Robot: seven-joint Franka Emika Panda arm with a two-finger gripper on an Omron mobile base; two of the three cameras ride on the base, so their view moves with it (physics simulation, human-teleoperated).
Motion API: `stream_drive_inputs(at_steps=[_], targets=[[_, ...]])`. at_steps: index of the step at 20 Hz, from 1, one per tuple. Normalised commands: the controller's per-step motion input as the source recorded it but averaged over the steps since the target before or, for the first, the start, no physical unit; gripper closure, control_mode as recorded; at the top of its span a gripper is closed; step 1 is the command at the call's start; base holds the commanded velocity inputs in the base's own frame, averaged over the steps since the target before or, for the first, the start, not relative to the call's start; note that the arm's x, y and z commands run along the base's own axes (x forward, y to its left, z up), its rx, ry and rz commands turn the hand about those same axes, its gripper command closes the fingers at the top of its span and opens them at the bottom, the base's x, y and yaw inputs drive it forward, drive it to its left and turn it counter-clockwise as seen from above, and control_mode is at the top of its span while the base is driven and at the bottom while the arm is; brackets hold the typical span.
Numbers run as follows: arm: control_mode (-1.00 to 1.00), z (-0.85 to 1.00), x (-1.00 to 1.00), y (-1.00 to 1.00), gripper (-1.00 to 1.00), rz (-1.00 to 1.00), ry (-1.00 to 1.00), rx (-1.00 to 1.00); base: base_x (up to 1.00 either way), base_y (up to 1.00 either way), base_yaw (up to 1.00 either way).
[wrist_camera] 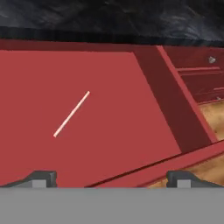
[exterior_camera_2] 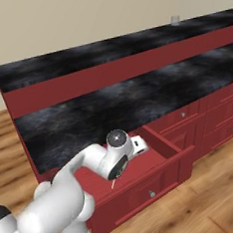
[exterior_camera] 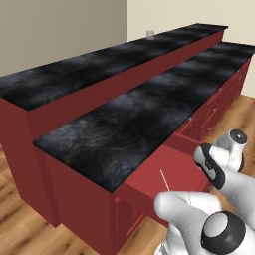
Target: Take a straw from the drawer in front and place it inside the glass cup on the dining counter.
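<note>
Dining counter (exterior_camera: 94, 62): long raised black top, far side. Lower countertop (exterior_camera: 134, 124) sits in front of it.

Drawer (wrist_camera: 109, 109): pulled out, red floor exposed.

Gripper (wrist_camera: 111, 177): above the drawer floor, jaws spread wide, holding nothing.

Glass cup (exterior_camera_2: 175, 19): near the back edge of the dining counter, well away from the drawer.

Straw (wrist_camera: 71, 113): lies flat and diagonal on the drawer floor, left of the line between the jaws.

Risks: straw is very thin and flat, so the jaws may close over it and miss, or roll it aside. The long carry to the small cup could loosen a weak pinch
</note>
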Motion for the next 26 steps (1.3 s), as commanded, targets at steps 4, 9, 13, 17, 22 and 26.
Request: stream_drive_inputs(at_steps=[4,9,13,17,22,26], targets=[[-1.0,0.76,0.25,0.61,-1.0,0.0,0.21,0.44,0.0,0.0,0.0],[-1.0,-0.03,0.02,0.68,-1.0,-0.03,0.23,0.14,0.0,0.0,0.0],[-1.0,-0.28,0.01,0.7,-1.0,-0.1,0.2,0.0,0.0,0.0,0.0],[-1.0,-0.31,0.07,0.43,-1.0,-0.12,0.09,-0.01,0.0,0.0,0.0],[-1.0,-0.44,0.15,0.1,-1.0,-0.14,0.0,0.0,0.0,0.0,0.0],[-1.0,-0.46,0.14,0.0,-1.0,-0.13,0.0,-0.04,0.0,0.0,0.0]])
